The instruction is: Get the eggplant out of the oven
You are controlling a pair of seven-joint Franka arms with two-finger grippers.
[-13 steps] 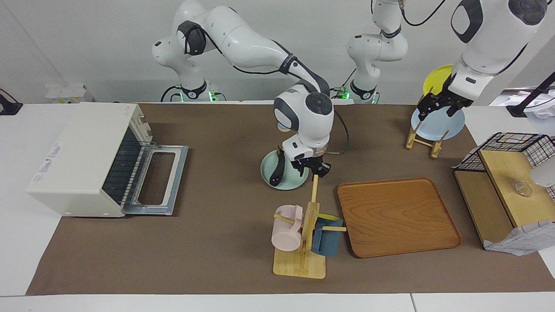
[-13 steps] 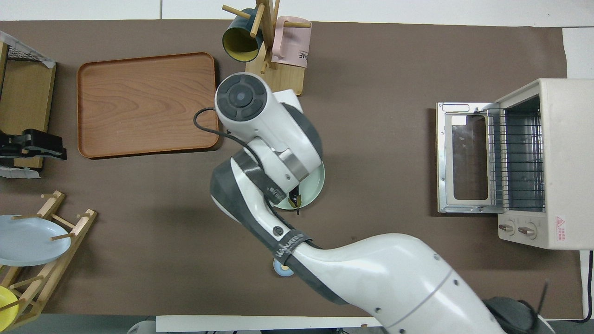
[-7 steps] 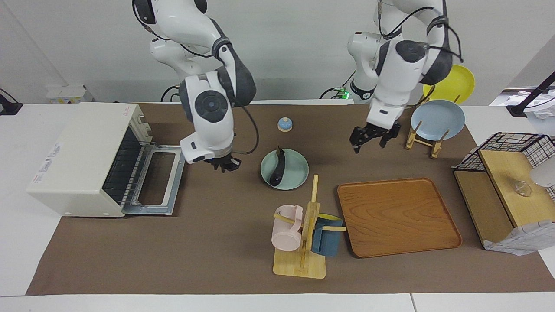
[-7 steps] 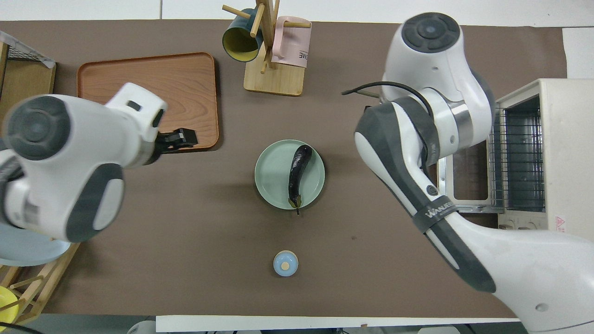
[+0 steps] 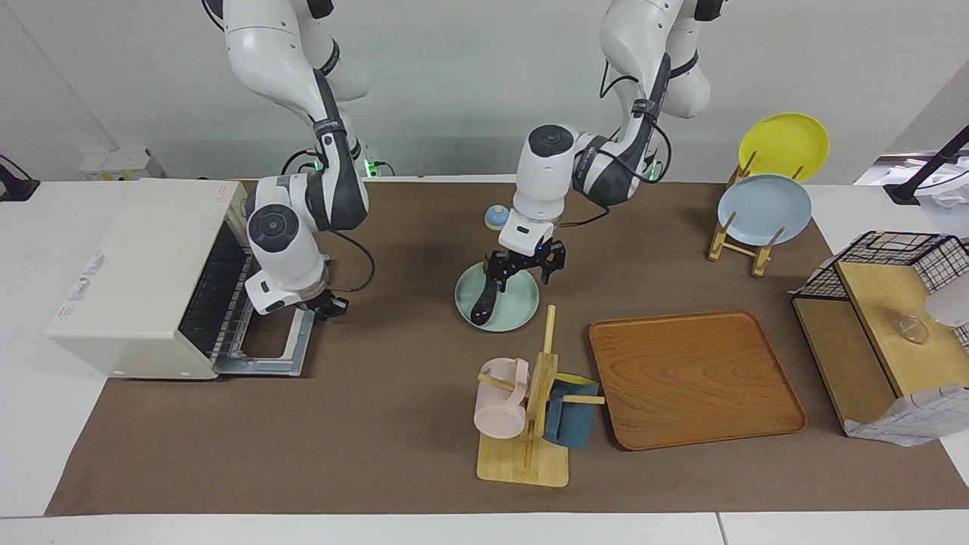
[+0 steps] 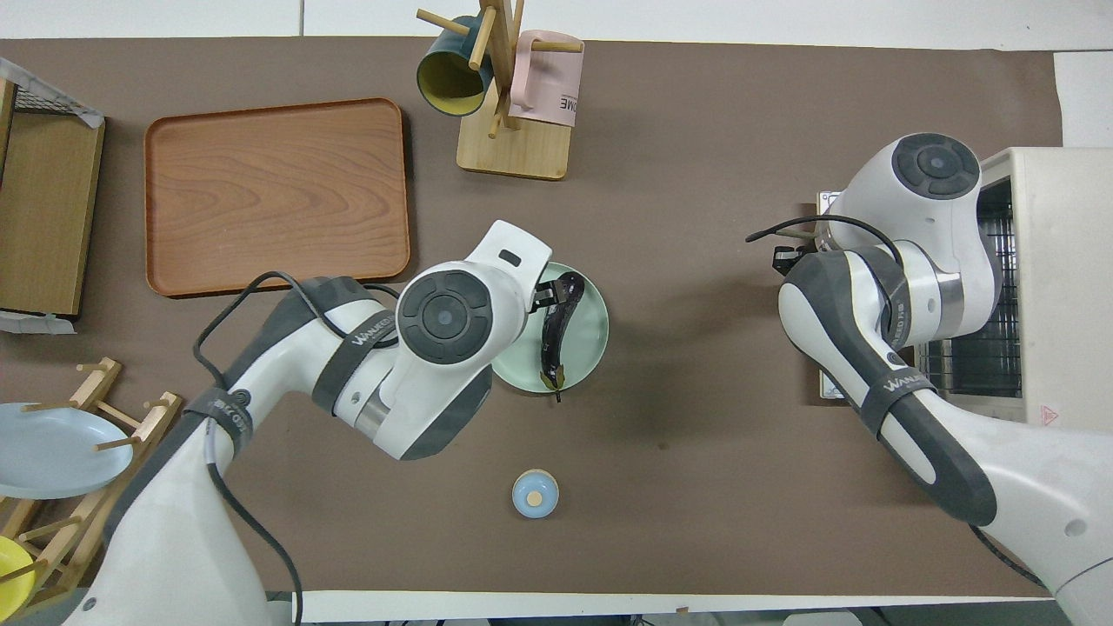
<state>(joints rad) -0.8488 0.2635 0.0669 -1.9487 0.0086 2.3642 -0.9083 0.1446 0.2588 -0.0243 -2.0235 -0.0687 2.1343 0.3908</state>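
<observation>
The dark purple eggplant (image 5: 484, 299) lies on a pale green plate (image 5: 518, 314) in the middle of the table; it also shows in the overhead view (image 6: 556, 335). The white oven (image 5: 144, 257) stands at the right arm's end with its glass door (image 5: 284, 344) folded down flat and its wire rack (image 6: 1000, 348) bare where it shows. My left gripper (image 5: 524, 266) is open and hangs just over the eggplant's thick end; in the overhead view it (image 6: 549, 294) sits beside that end. My right gripper (image 5: 331, 306) is low at the outer edge of the open oven door.
A mug rack (image 5: 530, 424) with a pink and a blue mug stands farther from the robots than the plate. A wooden tray (image 5: 693, 378) lies beside it. A small blue bell (image 5: 496, 218) is nearer to the robots. A plate rack (image 5: 738, 242) and a wire-basket shelf (image 5: 886, 303) stand at the left arm's end.
My right arm left the plate and swung to the oven door. My left arm came from the plate rack to over the plate. The eggplant stayed on the plate.
</observation>
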